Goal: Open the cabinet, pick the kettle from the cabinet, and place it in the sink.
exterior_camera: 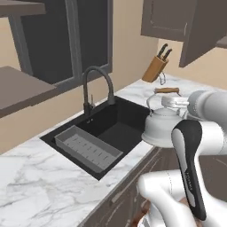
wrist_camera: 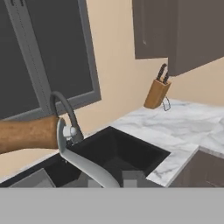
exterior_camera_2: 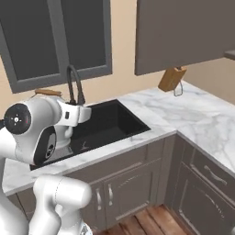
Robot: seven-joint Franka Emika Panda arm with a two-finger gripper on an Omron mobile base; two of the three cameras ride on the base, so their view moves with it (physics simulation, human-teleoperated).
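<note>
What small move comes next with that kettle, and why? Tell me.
Probably carry the kettle a little further left over the sink, then lower it. It hangs in the air by its brown handle at the basin's right edge, above the counter rim, not yet over the open black bottom.

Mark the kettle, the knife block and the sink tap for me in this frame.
kettle (exterior_camera: pixel 160 125), left base view, on its rounded silver body.
knife block (exterior_camera: pixel 153 70), left base view, on the wooden block's side face.
tap (exterior_camera: pixel 98 72), left base view, on the top of its black arch.

Silvery-white kettle (exterior_camera: pixel 160 126), black sink (exterior_camera: pixel 116 128)
</note>
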